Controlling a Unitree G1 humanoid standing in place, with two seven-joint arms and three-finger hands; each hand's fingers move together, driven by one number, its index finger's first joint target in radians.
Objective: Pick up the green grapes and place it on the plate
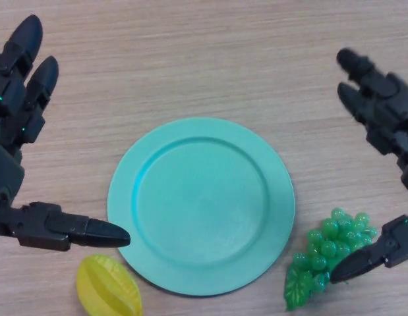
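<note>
Green grapes (330, 253) lay at the lower right of the frame in the head view, on the wooden table (204, 59) just beside the right rim of the turquoise plate (200, 205), which held nothing. The bunch's leaf end pointed toward the bottom edge. The right hand (388, 131) stood spread wide at the right side of the frame, fingers straight and reaching toward the upper left, while its thumb crossed in front of the bunch's lower right side; whether the thumb touched the fruit could not be told. The left hand (16, 164) sat at the left edge, equally wide, its thumb pointing toward the plate's left rim. A yellow starfruit (108, 287) rested at the lower left, near the plate.

By my reading, the task stood at the reach: nothing was grasped. The next move would call for the right hand to settle over the bunch and close round it, then lift and carry it leftward onto the plate.
</note>
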